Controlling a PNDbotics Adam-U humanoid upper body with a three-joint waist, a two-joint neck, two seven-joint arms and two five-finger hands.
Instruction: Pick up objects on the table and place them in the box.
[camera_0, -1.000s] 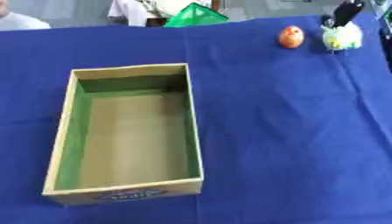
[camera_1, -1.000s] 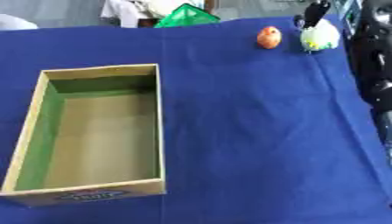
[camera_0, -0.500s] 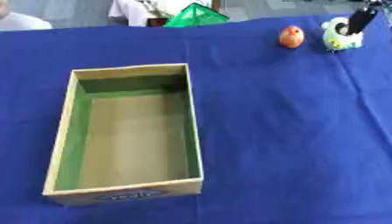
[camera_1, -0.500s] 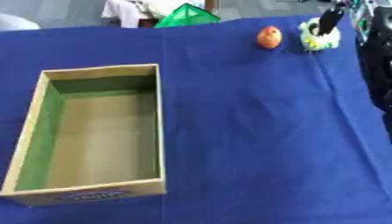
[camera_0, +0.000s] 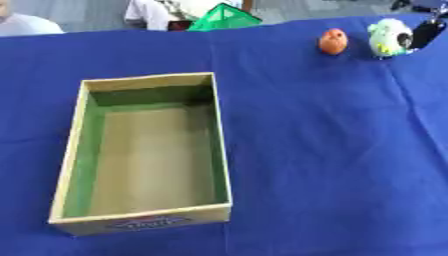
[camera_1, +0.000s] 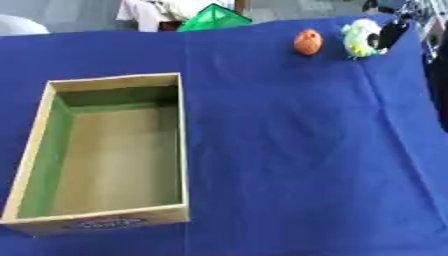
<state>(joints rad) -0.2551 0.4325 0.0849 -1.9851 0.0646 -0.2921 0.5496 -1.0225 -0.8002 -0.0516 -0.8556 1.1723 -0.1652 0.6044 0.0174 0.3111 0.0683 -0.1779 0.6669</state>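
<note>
An open cardboard box (camera_0: 219, 150) with green inner walls lies at the left of the blue table, empty. Near the far right edge sits a small orange rounded object (camera_0: 332, 41). Just right of it is a white and green rounded object (camera_0: 388, 37). My right hand (camera_1: 393, 32) shows only as dark fingers against the right side of the white and green object. They do not hold it. Its dark arm (camera_1: 435, 75) runs down the right edge of the right eye view. My left hand is out of sight.
A green mesh pyramid shape (camera_0: 224, 17) stands at the table's far edge, behind the box. The blue cloth (camera_0: 332, 150) stretches bare between the box and the right edge. A person's clothing shows beyond the far edge.
My right hand's dark fingers have shifted from above the white and green object to its right side. The orange object and the box stay in place.
</note>
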